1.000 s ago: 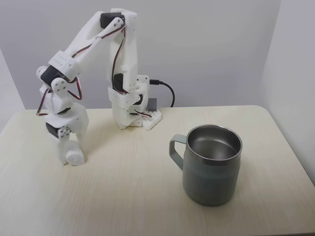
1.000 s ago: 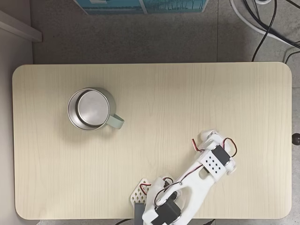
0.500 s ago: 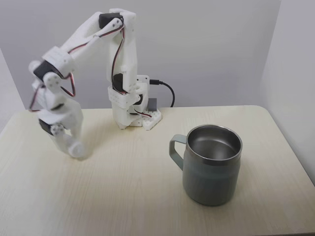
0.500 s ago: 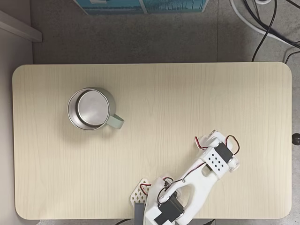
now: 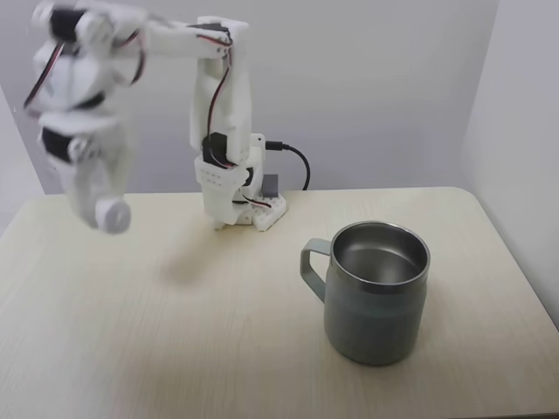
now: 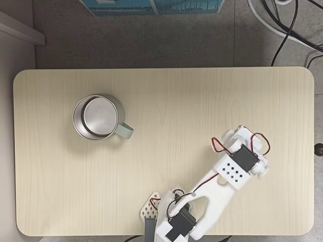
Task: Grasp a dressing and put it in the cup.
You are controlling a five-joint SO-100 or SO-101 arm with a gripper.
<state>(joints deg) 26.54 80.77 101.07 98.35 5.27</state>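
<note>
Halfway at best: gripper [image 5: 112, 215] raised high at far left above the table [image 5: 218, 349], clenched on the white dressing [image 5: 114, 214], well apart from the empty cup [image 5: 376, 292], drop-in not yet done

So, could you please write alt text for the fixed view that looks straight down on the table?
A white robot arm bends over the lower right of a pale wooden table. A grey-green mug, empty inside, stands at the upper left, its handle pointing towards the lower right.
</note>
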